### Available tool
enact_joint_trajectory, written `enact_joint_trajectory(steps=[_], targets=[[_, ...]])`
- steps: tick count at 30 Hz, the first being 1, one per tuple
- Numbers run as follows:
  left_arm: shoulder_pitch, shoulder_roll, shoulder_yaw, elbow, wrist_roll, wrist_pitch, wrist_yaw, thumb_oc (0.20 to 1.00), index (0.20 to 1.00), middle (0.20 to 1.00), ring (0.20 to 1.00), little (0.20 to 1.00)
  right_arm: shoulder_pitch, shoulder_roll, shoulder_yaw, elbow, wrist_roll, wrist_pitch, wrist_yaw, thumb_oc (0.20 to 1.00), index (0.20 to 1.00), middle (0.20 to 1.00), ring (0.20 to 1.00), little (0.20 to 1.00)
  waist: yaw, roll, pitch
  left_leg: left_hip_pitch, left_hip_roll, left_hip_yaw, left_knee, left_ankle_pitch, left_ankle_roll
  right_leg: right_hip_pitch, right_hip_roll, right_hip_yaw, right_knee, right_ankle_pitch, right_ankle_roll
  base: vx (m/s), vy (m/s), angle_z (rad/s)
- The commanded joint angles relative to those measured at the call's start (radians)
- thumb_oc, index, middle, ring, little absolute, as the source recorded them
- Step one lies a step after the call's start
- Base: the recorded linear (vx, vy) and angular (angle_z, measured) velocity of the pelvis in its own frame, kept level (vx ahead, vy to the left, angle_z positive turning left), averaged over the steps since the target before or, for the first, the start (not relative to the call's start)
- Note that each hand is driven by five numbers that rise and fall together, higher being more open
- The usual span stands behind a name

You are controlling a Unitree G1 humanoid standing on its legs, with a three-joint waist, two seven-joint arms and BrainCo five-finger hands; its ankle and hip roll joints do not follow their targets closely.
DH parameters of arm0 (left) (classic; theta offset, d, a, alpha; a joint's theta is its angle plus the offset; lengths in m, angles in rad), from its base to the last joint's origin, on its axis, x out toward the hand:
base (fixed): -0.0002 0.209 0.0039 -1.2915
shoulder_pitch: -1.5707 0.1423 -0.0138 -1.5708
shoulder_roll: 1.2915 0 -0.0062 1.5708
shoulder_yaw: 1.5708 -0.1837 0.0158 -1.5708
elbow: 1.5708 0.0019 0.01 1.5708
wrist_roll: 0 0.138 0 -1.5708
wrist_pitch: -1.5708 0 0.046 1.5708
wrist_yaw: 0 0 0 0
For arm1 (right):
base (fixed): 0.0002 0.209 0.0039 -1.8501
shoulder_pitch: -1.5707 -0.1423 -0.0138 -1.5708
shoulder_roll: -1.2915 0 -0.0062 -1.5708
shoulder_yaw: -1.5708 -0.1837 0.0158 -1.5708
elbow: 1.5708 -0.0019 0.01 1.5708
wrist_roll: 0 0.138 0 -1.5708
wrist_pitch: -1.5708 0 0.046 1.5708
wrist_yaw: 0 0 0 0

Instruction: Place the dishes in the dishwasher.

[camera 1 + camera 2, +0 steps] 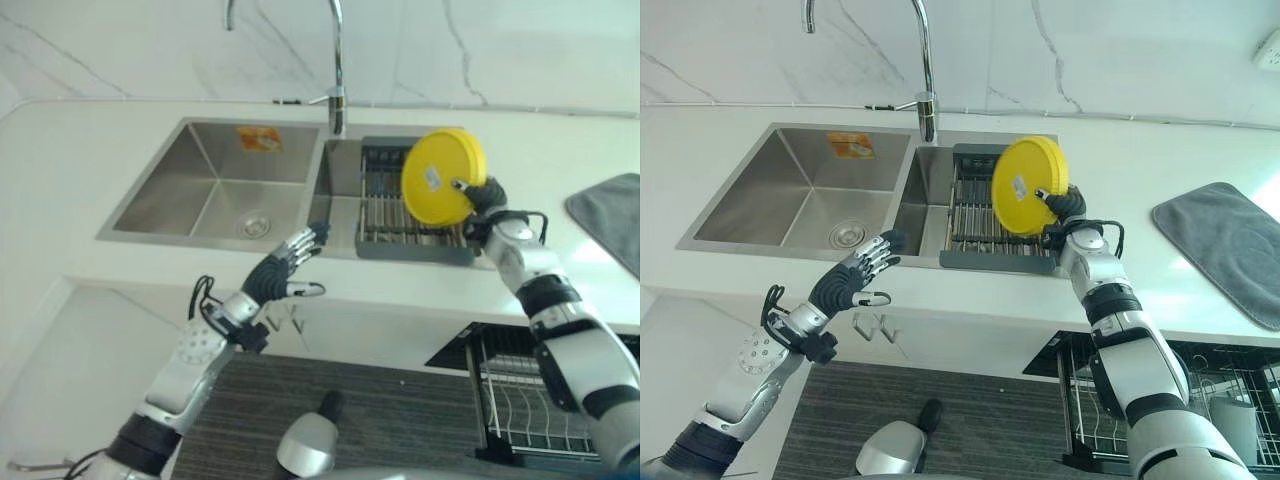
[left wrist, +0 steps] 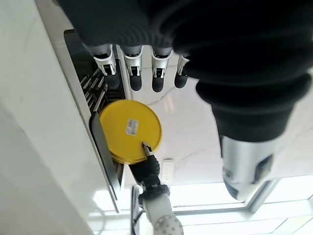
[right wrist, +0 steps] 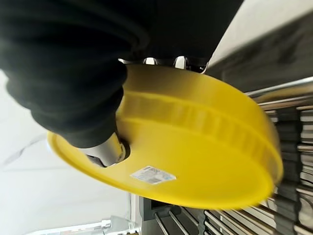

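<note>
The round yellow plastic plate [image 1: 441, 176] with a ribbed, raised rim is pinched at its edge by the right robot hand [image 1: 484, 198], thumb pressed on its labelled underside. It stands nearly on edge above the dark slatted drying rack [image 1: 410, 212] in the steel sink [image 1: 215, 185], underside facing up and back toward the robot's head. The left robot hand [image 1: 283, 264] hovers at the sink's front edge over the white desk [image 1: 80, 170], fingers straight and loosely spread.
</note>
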Motion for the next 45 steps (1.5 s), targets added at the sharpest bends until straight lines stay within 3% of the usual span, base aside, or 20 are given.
enact_joint_trajectory(steps=[1,9,12,17,19,21,23,26,27,28,31,34,35,38,45], targets=[[-0.038,-0.004,-0.036,-0.033,-0.055,-0.041,-0.032,1.0,1.0,1.0,1.0,1.0,-0.083,-0.084,0.062,-0.007,-0.039,-0.117,-0.015,0.2,0.2,0.2,0.2,0.2,0.029,0.02,-0.035,0.03,0.05,0.014,0.004,-0.03,-0.024,-0.057,-0.065,0.023,0.066,0.108,0.019,-0.04,0.006,0.0],[-0.03,-0.012,-0.118,-0.001,-0.037,-0.067,-0.013,1.0,1.0,1.0,1.0,1.0,-0.072,-0.041,0.033,-0.115,0.086,-0.34,-0.024,0.2,0.2,0.2,0.2,0.2,0.002,0.02,-0.037,0.035,0.064,0.048,-0.001,-0.032,-0.028,-0.075,-0.053,0.039,0.062,0.107,0.015,-0.06,-0.027,-0.01],[-0.027,-0.02,-0.126,0.006,-0.033,-0.07,-0.01,1.0,1.0,1.0,1.0,1.0,-0.063,-0.017,0.02,-0.174,0.143,-0.372,-0.017,0.2,0.2,0.2,0.2,0.2,-0.007,0.018,-0.043,0.042,0.07,0.059,-0.001,-0.035,-0.03,-0.075,-0.046,0.045,0.059,0.103,0.012,-0.06,-0.054,-0.07],[-0.029,-0.044,-0.149,0.024,-0.004,-0.075,0.02,1.0,1.0,1.0,1.0,1.0,-0.032,0.047,-0.017,-0.4,0.168,-0.492,-0.074,0.2,0.2,0.2,0.2,0.2,-0.059,0.005,-0.079,0.073,0.1,0.105,-0.001,-0.053,-0.042,-0.08,-0.012,0.092,0.038,0.084,0.0,-0.1,-0.111,-0.23],[-0.031,-0.052,-0.152,0.028,-0.008,-0.075,0.027,1.0,1.0,1.0,1.0,1.0,-0.013,0.058,-0.035,-0.501,0.187,-0.512,-0.117,0.2,0.2,0.2,0.2,0.2,-0.085,0.0,-0.095,0.09,0.112,0.126,-0.001,-0.063,-0.046,-0.083,-0.001,0.118,0.037,0.074,-0.011,-0.11,-0.132,-0.39],[-0.033,-0.06,-0.151,0.027,-0.012,-0.071,0.024,1.0,1.0,1.0,1.0,1.0,0.011,0.069,-0.048,-0.579,0.18,-0.52,-0.146,0.2,0.2,0.2,0.2,0.2,-0.106,-0.003,-0.105,0.103,0.122,0.149,-0.001,-0.067,-0.047,-0.085,0.004,0.135,0.037,0.069,-0.017,-0.09,-0.107,-0.54],[-0.042,-0.08,-0.167,0.032,-0.009,-0.074,0.023,1.0,1.0,1.0,1.0,1.0,0.058,0.076,-0.072,-0.715,0.098,-0.524,-0.24,0.2,0.2,0.2,0.2,0.2,-0.161,-0.008,-0.12,0.128,0.142,0.199,-0.001,-0.072,-0.05,-0.092,0.014,0.174,0.042,0.06,-0.027,-0.11,-0.116,-0.52],[-0.06,-0.094,-0.187,0.038,-0.04,-0.093,0.01,1.0,1.0,1.0,1.0,1.0,0.095,0.064,-0.094,-0.783,0.104,-0.527,-0.274,0.2,0.2,0.2,0.2,0.2,-0.206,-0.012,-0.13,0.145,0.156,0.239,0.001,-0.074,-0.05,-0.104,0.023,0.214,0.045,0.058,-0.035,-0.12,-0.119,-0.72],[-0.082,-0.121,-0.213,0.036,-0.141,-0.087,-0.05,1.0,1.0,1.0,1.0,1.0,0.139,0.043,-0.119,-0.821,0.097,-0.518,-0.285,0.2,0.2,0.2,0.2,0.2,-0.257,-0.017,-0.139,0.166,0.173,0.285,0.012,-0.082,-0.056,-0.11,0.038,0.258,0.051,0.05,-0.043,-0.12,-0.132,-0.88],[-0.092,-0.132,-0.222,0.035,-0.172,-0.084,-0.089,1.0,1.0,1.0,1.0,1.0,0.147,0.037,-0.128,-0.825,0.107,-0.515,-0.286,0.2,0.2,0.2,0.2,0.2,-0.271,-0.018,-0.142,0.171,0.177,0.297,0.014,-0.083,-0.057,-0.112,0.042,0.27,0.051,0.049,-0.045,-0.11,-0.137,-0.76],[-0.121,-0.166,-0.268,0.023,-0.219,0.011,-0.208,1.0,1.0,1.0,1.0,1.0,0.172,0.015,-0.157,-0.824,0.116,-0.507,-0.277,0.2,0.2,0.2,0.2,0.2,-0.324,-0.022,-0.151,0.182,0.194,0.344,0.018,-0.08,-0.064,-0.128,0.055,0.312,0.055,0.054,-0.048,-0.06,-0.06,-0.8],[-0.143,-0.189,-0.323,0.051,-0.223,0.098,-0.234,1.0,1.0,1.0,1.0,1.0,0.194,-0.016,-0.176,-0.837,0.145,-0.482,-0.257,0.2,0.2,0.2,0.2,0.2,-0.377,-0.022,-0.158,0.198,0.209,0.396,0.014,-0.077,-0.074,-0.14,0.063,0.344,0.052,0.061,-0.044,-0.04,-0.045,-0.56],[-0.14,-0.202,-0.353,0.089,-0.258,0.151,-0.225,1.0,1.0,1.0,1.0,1.0,0.202,-0.03,-0.185,-0.833,0.164,-0.469,-0.241,0.2,0.2,0.2,0.2,0.2,-0.401,-0.022,-0.161,0.207,0.216,0.422,0.014,-0.082,-0.081,-0.142,0.067,0.36,0.05,0.062,-0.041,-0.03,-0.04,-0.47],[-0.114,-0.232,-0.386,0.22,-0.248,0.178,-0.199,1.0,1.0,1.0,1.0,1.0,0.236,-0.065,-0.207,-0.83,0.211,-0.445,-0.188,0.2,0.2,0.2,0.2,0.2,-0.438,-0.022,-0.167,0.217,0.224,0.461,0.014,-0.081,-0.086,-0.152,0.071,0.385,0.044,0.068,-0.039,-0.02,-0.038,-0.64],[0.0,-0.272,-0.322,0.573,-0.073,0.102,-0.067,1.0,1.0,1.0,1.0,1.0,0.369,-0.128,-0.294,-0.79,0.323,-0.403,-0.063,0.2,0.2,0.2,0.2,0.2,-0.471,-0.026,-0.168,0.219,0.224,0.504,0.012,-0.092,-0.081,-0.169,0.069,0.408,0.031,0.077,-0.038,-0.03,-0.028,-0.28]])
